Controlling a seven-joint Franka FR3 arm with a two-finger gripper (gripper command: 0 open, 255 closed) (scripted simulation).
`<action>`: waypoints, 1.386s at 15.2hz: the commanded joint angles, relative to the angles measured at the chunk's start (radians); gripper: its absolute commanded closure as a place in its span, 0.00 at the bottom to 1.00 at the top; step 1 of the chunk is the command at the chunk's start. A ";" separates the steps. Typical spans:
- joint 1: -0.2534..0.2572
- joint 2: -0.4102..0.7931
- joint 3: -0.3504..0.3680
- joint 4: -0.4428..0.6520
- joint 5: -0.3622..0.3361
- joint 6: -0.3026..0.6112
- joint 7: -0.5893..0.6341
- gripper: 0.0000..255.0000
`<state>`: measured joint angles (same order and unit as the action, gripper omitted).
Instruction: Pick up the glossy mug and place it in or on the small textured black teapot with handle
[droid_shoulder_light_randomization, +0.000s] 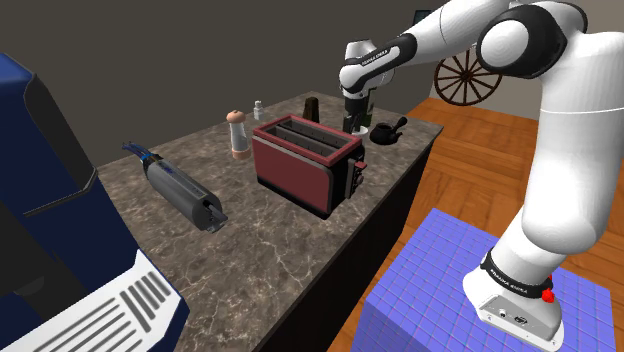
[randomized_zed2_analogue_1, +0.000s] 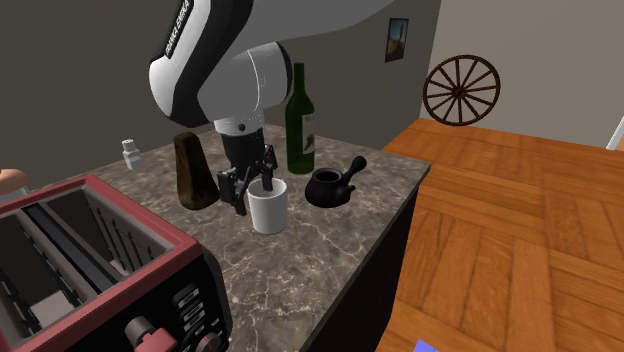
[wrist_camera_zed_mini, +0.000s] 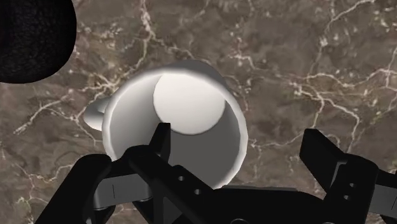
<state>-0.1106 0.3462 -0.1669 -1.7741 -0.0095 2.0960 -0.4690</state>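
White mug (randomized_zed2_analogue_1: 268, 212): upright on desk (randomized_zed2_analogue_1: 330, 255), near black teapot (randomized_zed2_analogue_1: 328, 188). Gripper (randomized_zed2_analogue_1: 254, 192): fingers wide, one inside the mug and one outside, apparently set for a rim grasp.

Looking straight down into a white mug (wrist_camera_zed_mini: 184, 108), upright on a brown marbled surface (wrist_camera_zed_mini: 305, 57). Claw (wrist_camera_zed_mini: 240, 143) spread wide: one finger (wrist_camera_zed_mini: 162, 143) over the mug's hollow, the other (wrist_camera_zed_mini: 318, 153) outside its wall, rim between them, no contact seen. Apart from the mug, a rough black shape (wrist_camera_zed_mini: 32, 38), cut by the frame edge.
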 joint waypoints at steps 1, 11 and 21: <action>-0.001 0.011 0.001 -0.013 0.002 0.025 0.000 0.00; -0.002 0.020 0.001 -0.023 0.003 0.043 -0.001 1.00; -0.002 0.014 0.000 -0.017 0.002 0.031 -0.001 1.00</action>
<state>-0.1123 0.3622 -0.1662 -1.7951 -0.0070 2.1333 -0.4704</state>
